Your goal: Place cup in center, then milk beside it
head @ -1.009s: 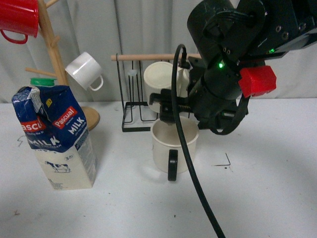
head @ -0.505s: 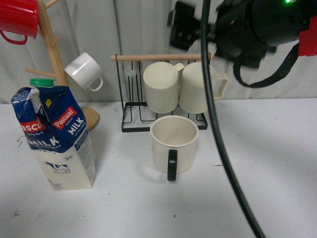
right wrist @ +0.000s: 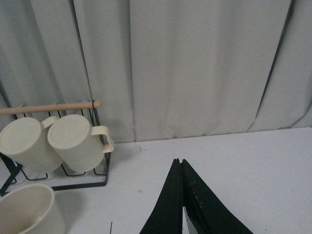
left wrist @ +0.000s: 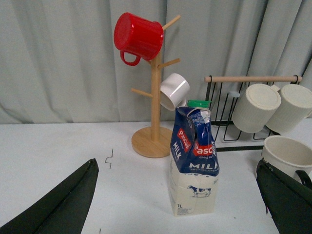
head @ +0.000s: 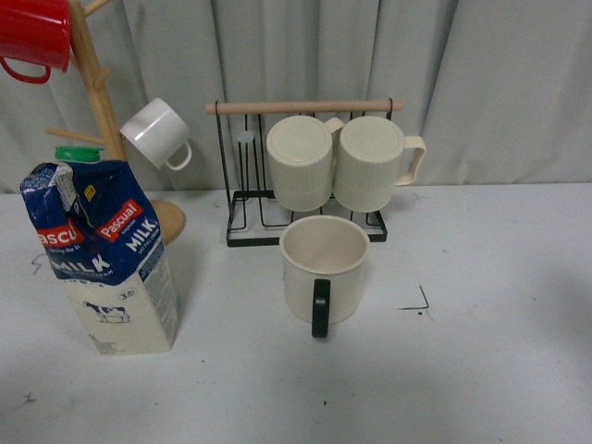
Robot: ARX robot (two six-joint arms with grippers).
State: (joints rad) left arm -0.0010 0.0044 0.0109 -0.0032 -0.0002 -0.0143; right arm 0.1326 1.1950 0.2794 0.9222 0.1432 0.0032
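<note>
cup down mid-tabletop | milk near left edge, crumpled top | left pincer apart, right pincer together | risk: tipping tall milk into cup

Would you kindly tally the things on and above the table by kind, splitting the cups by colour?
Cream mugs: 3 (black-handled cup, ribbed mugs)
Red mug: 1
Small white cup: 1
Milk carton: 1
Wooden mug tree: 1
Black wire rack: 1
Total: 8
</note>
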